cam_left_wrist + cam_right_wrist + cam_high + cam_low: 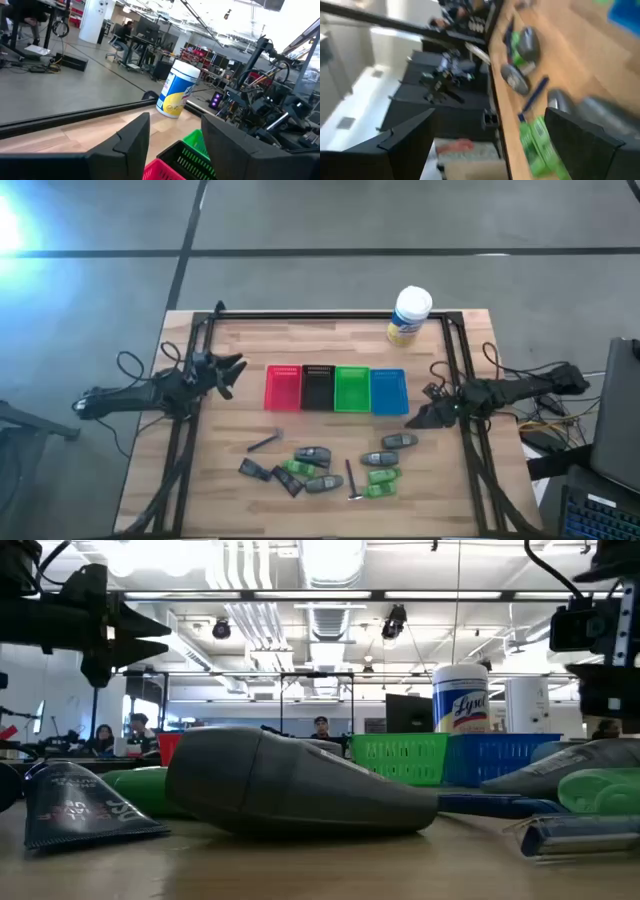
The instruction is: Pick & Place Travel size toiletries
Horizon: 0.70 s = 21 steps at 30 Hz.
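Note:
The toiletries lie loose on the table's near half: grey oval bottles (312, 453) (400, 441), green packets (383, 476), black tubes (255, 470) and thin dark sticks (264, 443). In the low view one grey bottle (300, 780) lies on its side beside a black tube (75, 805). My left gripper (232, 370) (175, 145) is open, raised left of the red tray (283, 388). My right gripper (420, 418) (490, 145) is open too. It hovers by the blue tray's (388, 392) near right corner, well above the table, near a grey bottle (600, 112).
Red, black (317, 388), green (351, 390) and blue trays stand in a row across the table's middle. A white canister with a yellow label (410, 315) stands at the far edge, right of centre. Bare wood shows at the near left (190, 480). People sit in the room behind.

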Each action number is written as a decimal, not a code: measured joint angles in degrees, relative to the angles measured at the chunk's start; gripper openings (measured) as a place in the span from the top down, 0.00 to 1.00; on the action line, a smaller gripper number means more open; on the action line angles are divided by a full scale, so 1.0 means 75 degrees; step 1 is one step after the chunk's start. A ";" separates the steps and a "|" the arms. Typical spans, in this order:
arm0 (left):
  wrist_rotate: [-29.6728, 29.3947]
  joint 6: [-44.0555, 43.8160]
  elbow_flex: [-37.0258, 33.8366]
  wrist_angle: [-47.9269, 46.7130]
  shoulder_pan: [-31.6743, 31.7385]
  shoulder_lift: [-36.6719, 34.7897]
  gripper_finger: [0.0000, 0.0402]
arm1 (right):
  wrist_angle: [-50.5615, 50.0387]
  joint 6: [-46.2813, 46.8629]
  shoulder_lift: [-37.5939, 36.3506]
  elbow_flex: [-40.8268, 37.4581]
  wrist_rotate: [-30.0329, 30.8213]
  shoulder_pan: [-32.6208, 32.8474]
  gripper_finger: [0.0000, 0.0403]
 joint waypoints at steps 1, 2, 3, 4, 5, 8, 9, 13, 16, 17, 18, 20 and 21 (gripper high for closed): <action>0.0000 0.0002 0.0000 0.0000 -0.0001 0.0000 0.54 | -0.0064 0.0019 0.0208 0.0043 0.0000 0.0116 0.10; 0.0000 0.0000 0.0000 0.0000 0.0000 0.0000 0.54 | -0.0109 0.0050 0.0397 0.0132 0.0000 0.0206 0.10; 0.0001 0.0000 0.0000 0.0000 -0.0003 0.0000 0.54 | -0.0234 0.0093 0.0568 0.0237 0.0002 0.0284 0.10; 0.0000 0.0000 0.0000 0.0000 -0.0003 0.0000 0.54 | -0.0441 0.0165 0.0737 0.0344 0.0002 0.0356 0.10; 0.0000 0.0000 0.0000 0.0000 -0.0003 0.0000 0.54 | -0.0695 0.0241 0.0924 0.0481 -0.0010 0.0424 0.10; 0.0000 0.0000 0.0000 -0.0003 -0.0002 0.0003 0.54 | -0.1368 0.0260 0.1477 0.1019 -0.0207 0.0605 0.10; 0.0000 0.0000 0.0000 -0.0003 0.0000 0.0003 0.54 | -0.1670 0.0212 0.1672 0.1246 -0.0239 0.0668 0.10; 0.0001 0.0000 0.0000 -0.0006 -0.0003 0.0003 0.54 | -0.3279 -0.0610 0.2569 0.2205 -0.0210 0.0822 0.10; 0.0000 0.0000 0.0000 -0.0005 -0.0003 0.0003 0.54 | -0.4546 -0.1387 0.3221 0.2898 0.0218 0.0820 0.10; 0.0000 0.0000 0.0000 -0.0006 -0.0003 0.0003 0.54 | -0.4936 -0.1650 0.3439 0.3105 0.0438 0.0820 0.10; 0.0000 0.0000 0.0000 -0.0007 -0.0003 0.0004 0.54 | -0.5294 -0.1917 0.3657 0.3305 0.0666 0.0820 0.10; 0.0000 0.0000 0.0000 -0.0005 -0.0001 0.0006 0.54 | -0.5857 -0.2403 0.4075 0.3597 0.1156 0.0820 0.10; 0.0000 0.0000 0.0000 -0.0006 -0.0002 0.0006 0.54 | -0.6027 -0.2595 0.4282 0.3693 0.1327 0.0819 0.10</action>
